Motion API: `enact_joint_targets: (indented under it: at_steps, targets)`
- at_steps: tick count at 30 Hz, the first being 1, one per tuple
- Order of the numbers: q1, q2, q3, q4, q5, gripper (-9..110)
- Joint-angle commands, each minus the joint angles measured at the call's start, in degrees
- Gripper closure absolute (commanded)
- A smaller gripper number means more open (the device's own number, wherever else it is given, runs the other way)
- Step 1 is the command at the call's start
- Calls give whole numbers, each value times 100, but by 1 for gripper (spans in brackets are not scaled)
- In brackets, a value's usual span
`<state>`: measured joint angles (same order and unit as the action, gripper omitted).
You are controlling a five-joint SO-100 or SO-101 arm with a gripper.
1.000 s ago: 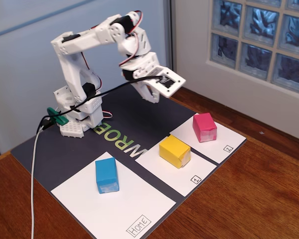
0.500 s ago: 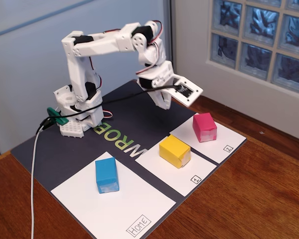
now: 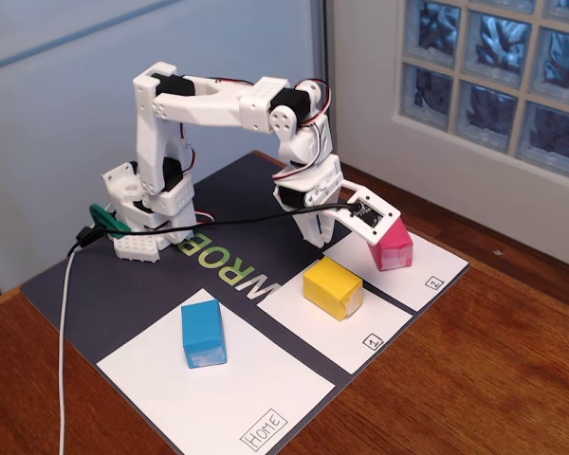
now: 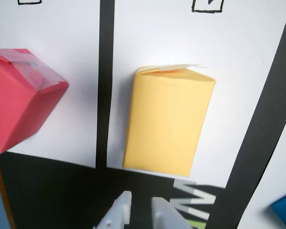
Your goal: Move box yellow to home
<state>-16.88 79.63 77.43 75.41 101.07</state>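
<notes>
Fixed view has the white arm [image 3: 218,104] reaching out from its base at the back of the dark mat [image 3: 123,284] and bending down over the right-hand sheets, with the gripper [image 3: 318,230] hanging just above the mat behind the box yellow [image 3: 333,287]. The box yellow sits on the small white sheet marked "1" [image 3: 341,327], not touching anything else. The pink block [image 3: 391,245] is on the sheet marked "2" [image 3: 412,270] right next door, and the wrist camera plate partly covers it from this angle. The blue block [image 3: 203,333] stands on home [image 3: 228,389], the big sheet with the boxed "Home" label at its near corner (so home is already hosting one block, just not the yellow one).

In the wrist view the box yellow [image 4: 168,121] fills the middle, its taped end pointing away from the camera, and the pink block [image 4: 19,98] is off to the left across a dark strip. The two white fingertips [image 4: 120,212] poke up from the bottom edge with only a narrow gap between them and nothing in it, so the gripper [image 4: 139,210] looks nearly closed and empty, sitting just short of the box's near end.
</notes>
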Motion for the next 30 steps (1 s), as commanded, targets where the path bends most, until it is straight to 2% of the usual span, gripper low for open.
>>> enact_joint_targets:
  at_steps: [1,10,18,24,30]
  targets:
    - [53,0,-308,-132,-149,91]
    - [-79,-62,-387,-281,-879,72]
    - [-167,-185,-387,-299,-1125,57]
    - [-202,-237,-343,-369,-1055,54]
    - [-281,-360,-334,-475,-387,57]
